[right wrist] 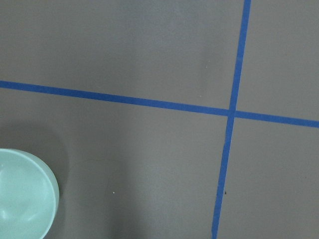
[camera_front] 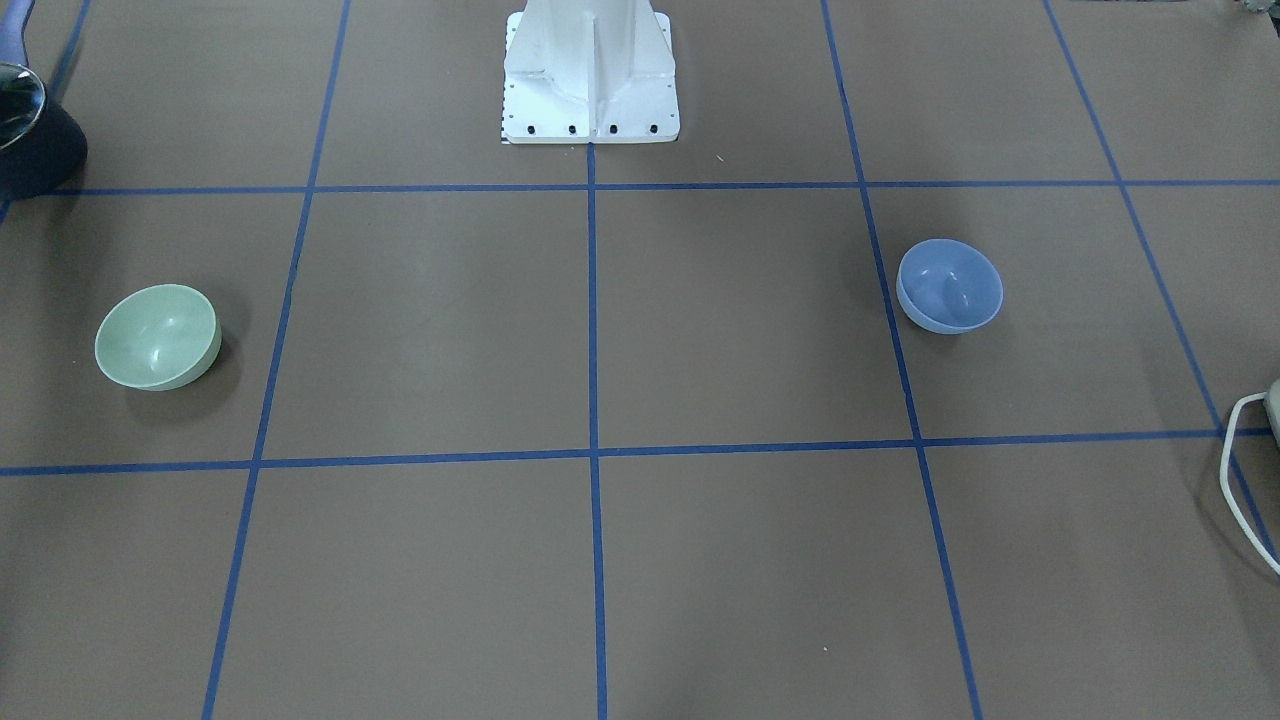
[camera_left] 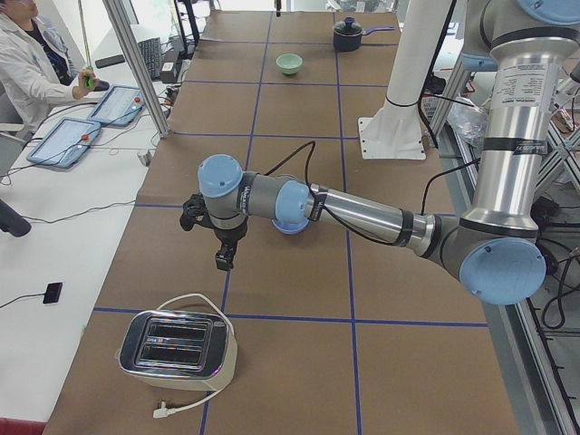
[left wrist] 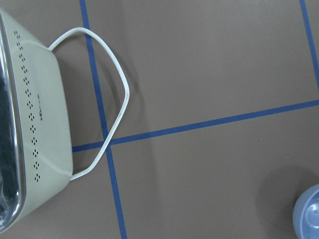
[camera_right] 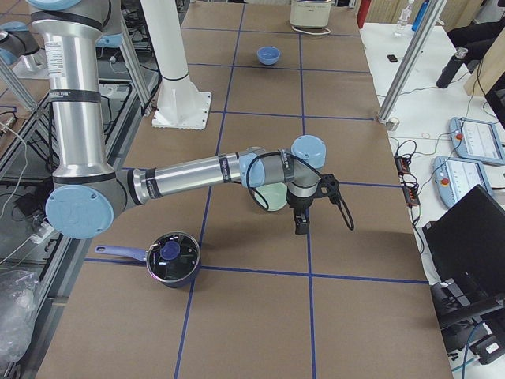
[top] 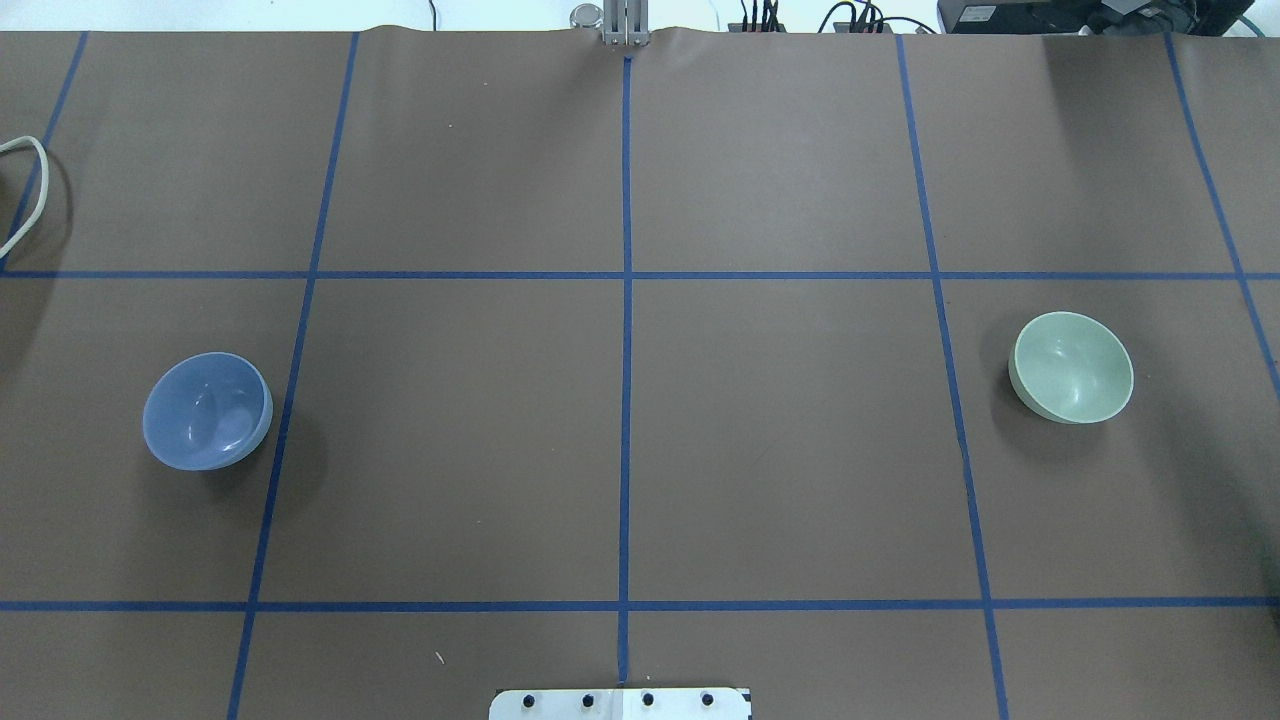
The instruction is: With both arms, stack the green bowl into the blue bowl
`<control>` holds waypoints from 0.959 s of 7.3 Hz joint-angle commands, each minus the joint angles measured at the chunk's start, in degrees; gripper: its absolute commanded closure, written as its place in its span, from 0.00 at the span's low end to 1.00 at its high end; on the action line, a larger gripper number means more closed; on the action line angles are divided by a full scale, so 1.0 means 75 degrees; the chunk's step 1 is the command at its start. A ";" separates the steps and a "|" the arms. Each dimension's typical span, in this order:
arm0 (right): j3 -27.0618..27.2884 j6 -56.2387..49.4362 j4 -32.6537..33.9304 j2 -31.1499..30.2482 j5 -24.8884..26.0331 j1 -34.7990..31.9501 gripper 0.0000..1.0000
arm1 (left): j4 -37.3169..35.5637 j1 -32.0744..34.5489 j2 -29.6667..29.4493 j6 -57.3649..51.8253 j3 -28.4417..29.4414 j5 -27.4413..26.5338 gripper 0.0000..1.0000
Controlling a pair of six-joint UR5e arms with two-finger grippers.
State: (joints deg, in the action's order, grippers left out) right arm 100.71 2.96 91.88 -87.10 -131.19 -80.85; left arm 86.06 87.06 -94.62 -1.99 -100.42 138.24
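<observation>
**Nothing lifted, bowls well apart**

Spotting green bowl [top: 1072, 367] upright on table [top: 780, 450], out to R of white pedestal [top: 620, 703] and a bit fwd of it. Finding blue bowl [top: 208, 410] upright too, out to pedestal's L, about as far fwd. So well apart, w/ pedestal between. Nothing inside either.

Catching L gripper [camera_left: 224, 256] in side view only, hanging above table just beside blue bowl, on side away from pedestal. Can't tell how wide fingers stand; can't make out anything held. Same for R gripper [camera_right: 301, 221]: hovering by green bowl, far side from pedestal, finger gap unreadable, no sign of a load. No fingers in either wrist cam, just a bowl edge in one corner each, plus toaster + cord in L one.

Reckon pickup stage, approach not finished.

Risks from here:
- Could lose a glossy bowl out of the pinch if closing off-centre or too shallow on that thin rim.
- Could tip it by landing a finger on the rim instead of straddling it.
- Long carry across front of pedestal, so might clash arms mid-table if sending both in together.
- Same-size bowls, tight nest: dropping green in tilted may leave it cocked, or shove blue away unless L steadies it.
- Worth watching toaster [camera_left: 177, 349] + cord further out L of pedestal, and pot [camera_right: 172, 257] further out R. Might clip them on a wide swing.
</observation>
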 commanded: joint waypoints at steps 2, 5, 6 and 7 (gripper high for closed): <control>-0.0022 -0.0019 -0.0098 0.0292 0.0009 0.0023 0.00 | 0.1034 -0.0320 0.0018 0.1736 0.0112 0.0048 0.00; -0.0138 0.0097 -0.0074 0.0211 -0.0353 0.0058 0.00 | 0.1579 -0.1585 0.0042 0.2551 0.0183 -0.0034 0.00; -0.0232 0.0167 -0.0074 0.0210 -0.0610 0.0069 0.00 | 0.1870 -0.1867 0.0053 0.2632 0.0194 -0.0034 0.00; -0.0221 0.0167 -0.0086 0.0210 -0.0659 0.0069 0.00 | 0.2035 -0.2032 0.0053 0.3074 0.0195 -0.0023 0.00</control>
State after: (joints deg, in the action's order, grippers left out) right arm 99.30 4.00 91.29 -85.47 -135.04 -80.37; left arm 99.57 73.87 -94.25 18.22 -98.99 138.02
